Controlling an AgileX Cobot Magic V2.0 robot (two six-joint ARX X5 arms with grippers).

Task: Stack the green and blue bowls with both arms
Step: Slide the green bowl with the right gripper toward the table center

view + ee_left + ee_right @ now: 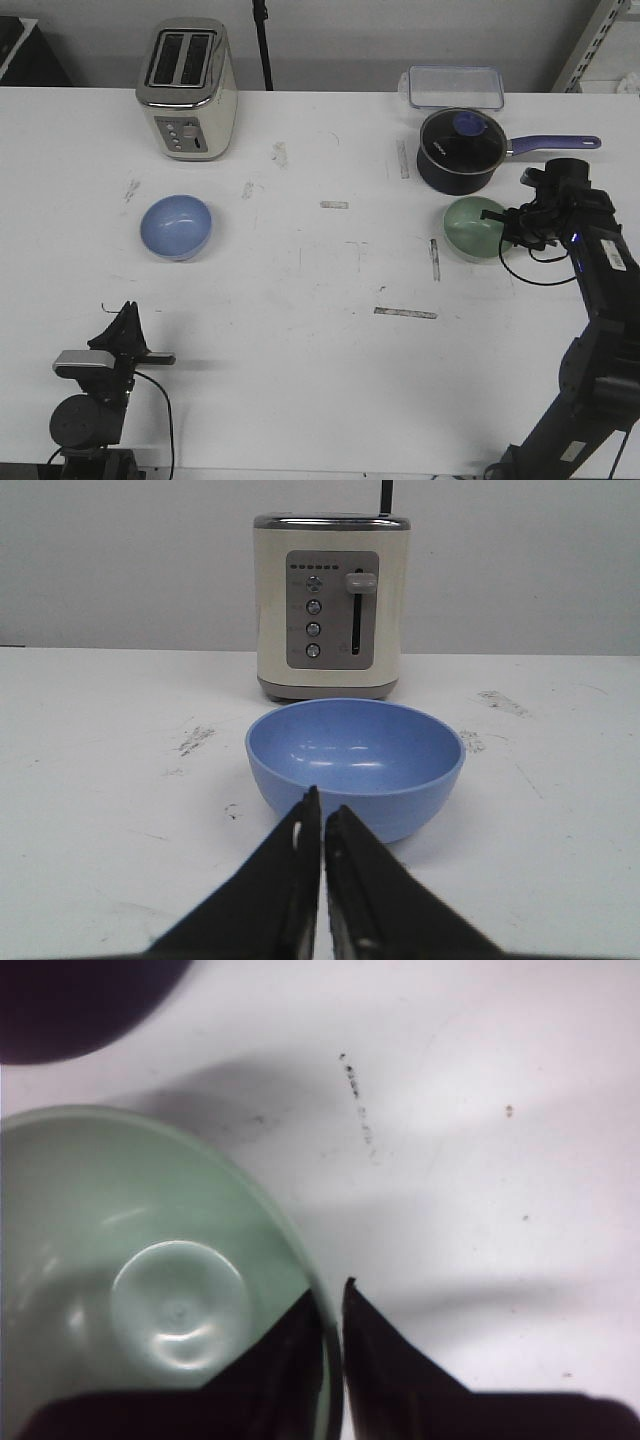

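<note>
The blue bowl (177, 226) sits upright on the white table at the left, in front of the toaster; it fills the middle of the left wrist view (355, 763). My left gripper (128, 322) is shut and empty, raised near the table's front edge, apart from the blue bowl (322, 815). The green bowl (474, 228) sits at the right, just in front of the saucepan. My right gripper (510, 226) is shut on its right rim: one finger inside, one outside (331, 1305). The green bowl's inside (150, 1280) shows in the right wrist view.
A cream toaster (187, 88) stands at the back left. A dark navy saucepan with a purple handle (458, 150) sits right behind the green bowl, with a clear lidded box (452, 87) behind it. Scuff marks dot the table (330, 300).
</note>
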